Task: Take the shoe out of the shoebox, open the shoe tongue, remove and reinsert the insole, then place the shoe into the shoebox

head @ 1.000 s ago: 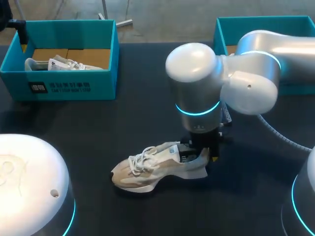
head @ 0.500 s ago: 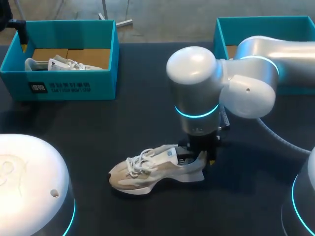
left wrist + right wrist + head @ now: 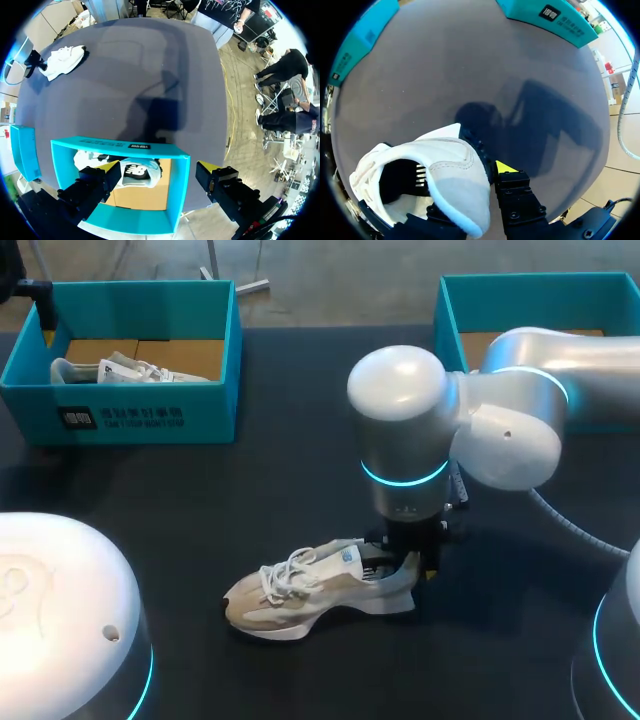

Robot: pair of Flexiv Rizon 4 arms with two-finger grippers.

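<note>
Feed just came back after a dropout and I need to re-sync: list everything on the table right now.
table: one, dark.
left shoebox: one, teal, far left.
right shoebox: one, teal, far right, partly hidden.
boxed shoe: one, white, inside the left shoebox.
loose shoe: one, beige and white, upright on the table's near middle.
right arm: one, silver, over the middle; right end effector shut on the loose shoe's heel.
left arm: one, white, near left; left end effector open above the left shoebox.
</note>
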